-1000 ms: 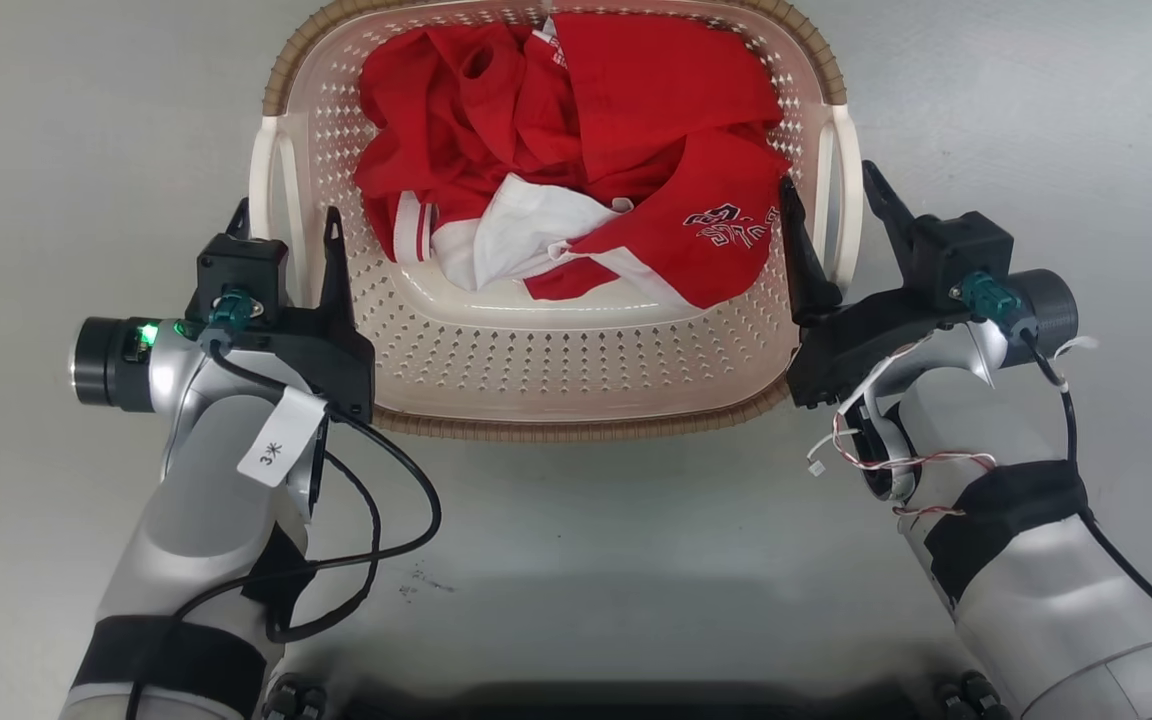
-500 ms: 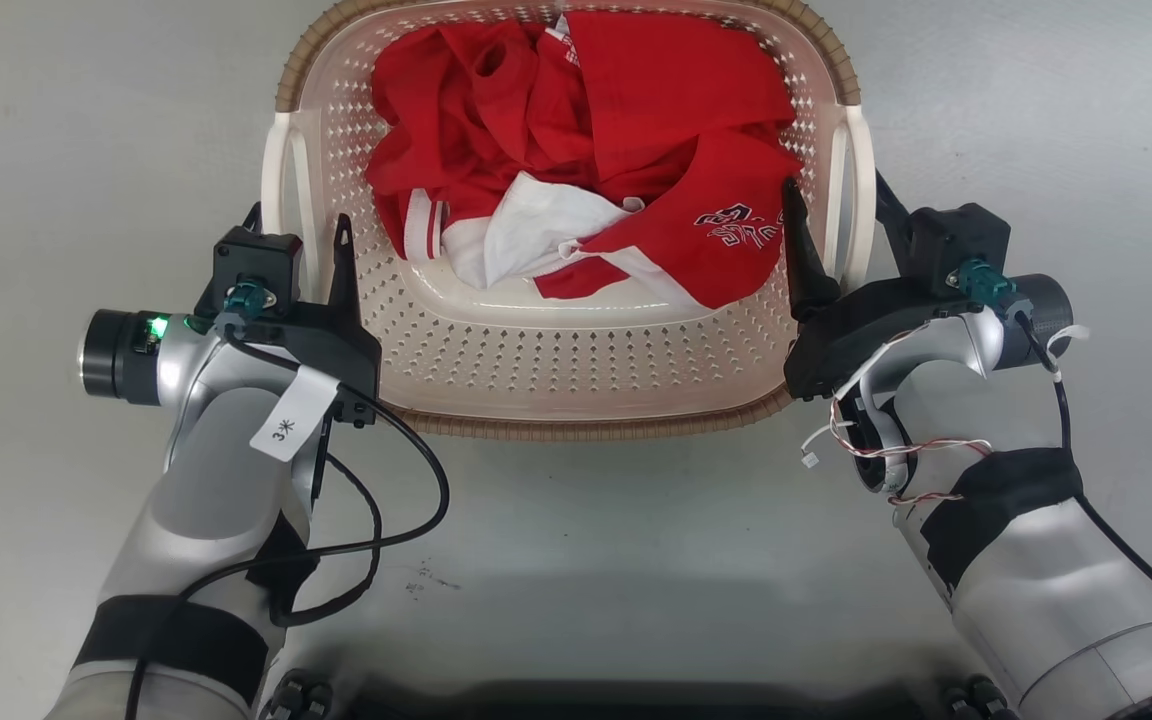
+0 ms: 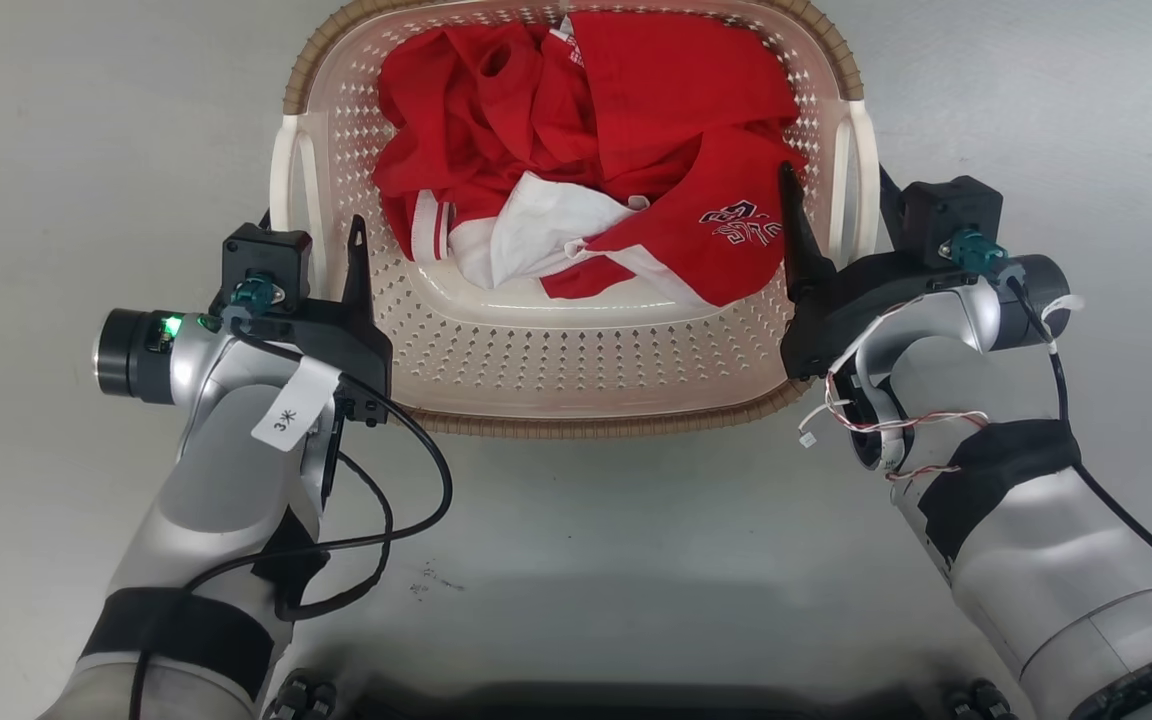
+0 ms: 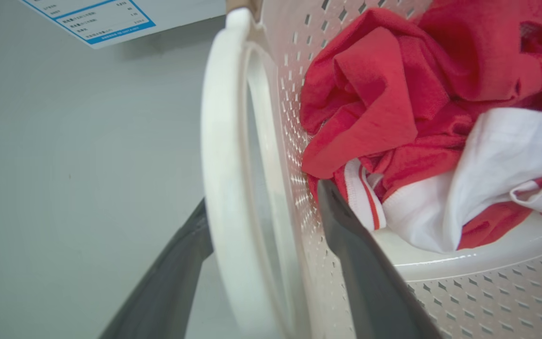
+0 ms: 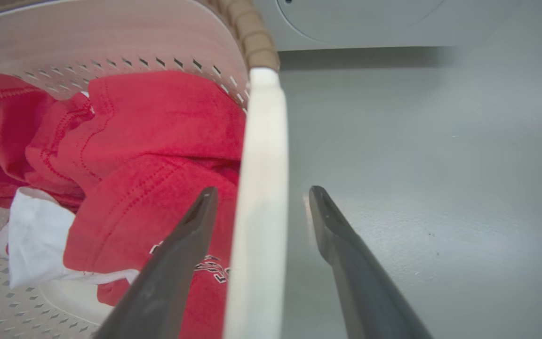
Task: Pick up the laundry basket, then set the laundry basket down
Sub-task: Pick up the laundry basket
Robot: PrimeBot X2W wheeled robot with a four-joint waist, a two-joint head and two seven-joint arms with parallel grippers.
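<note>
The laundry basket (image 3: pixel 576 350), cream-pink with a brown woven-look rim, stands on the grey floor straight ahead and holds red and white clothes (image 3: pixel 636 100). My left gripper (image 3: pixel 311 235) is open and straddles the white left handle (image 3: pixel 283 180): one finger is inside the basket wall, the other outside. In the left wrist view the handle (image 4: pixel 219 141) runs between the fingers of that gripper (image 4: pixel 261 197) with gaps on both sides. My right gripper (image 3: pixel 834 190) is open astride the right handle (image 3: pixel 868 170). The right wrist view shows that handle (image 5: pixel 261 141) between the gripper's (image 5: pixel 264 189) fingers.
A white appliance front (image 5: pixel 360 19) stands beyond the basket, and a blue-bordered label (image 4: pixel 92 19) shows on it in the left wrist view. Bare grey floor (image 3: pixel 56 150) lies on both sides of the basket. My dark base (image 3: pixel 616 700) is at the bottom edge.
Both grippers are still at about the same place on the handles; the right gripper's outer finger is now mostly hidden behind its handle. The whole picture has shifted slightly to the right.
</note>
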